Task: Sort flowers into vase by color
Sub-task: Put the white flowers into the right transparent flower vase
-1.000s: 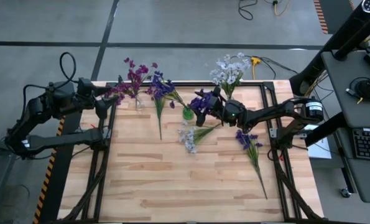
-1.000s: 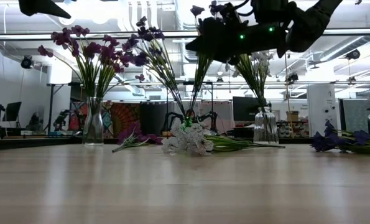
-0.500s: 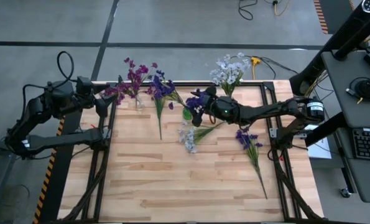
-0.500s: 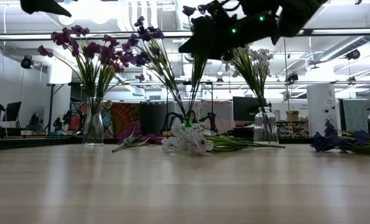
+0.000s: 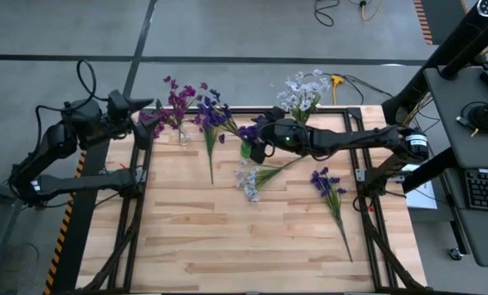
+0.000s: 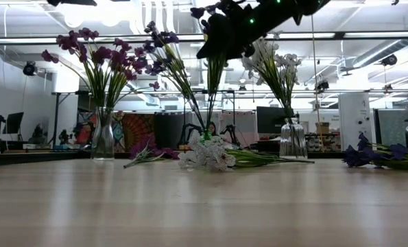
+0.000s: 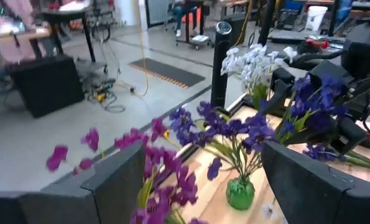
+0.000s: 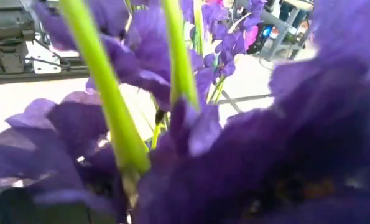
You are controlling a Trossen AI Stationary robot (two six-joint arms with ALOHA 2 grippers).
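R pincer (image 5: pixel 258 145) hangs over the green vase (image 5: pixel 247 151) near the middle of the surface's (image 5: pixel 227 238) far edge, fingers spread about as wide as they go, w/ a dark blue-violet sprig (image 5: pixel 248 131) right at its tips. Wrist cam is filled w/ violet petals and green stems, so can't tell if the fingers touch the sprig or have let go. Over the last sec the R pincer has stayed above the green vase, shifting only a little and turning, and the low view now shows its stem running down into the vase mouth alongside the violet sprigs already there. Judgement: the drop-in is as good as done, so one more blue-violet stem is sorted. L pincer (image 5: pixel 143 115) waits at the far-left corner, fingers wide apart and holding nothing, just beside the magenta bunch (image 5: pixel 176 100) in its clear vase; it has drifted a little toward the far edge. White bunch (image 5: pixel 303 92) stands in a vase at the far edge, right of middle. Not yet sorted: a pale white-blue sprig (image 5: pixel 247 181) lying mid-surface and a blue-violet sprig (image 5: pixel 326 186) lying toward the right edge. Brands, labels, writing: none legible on the vases, arms or surface.
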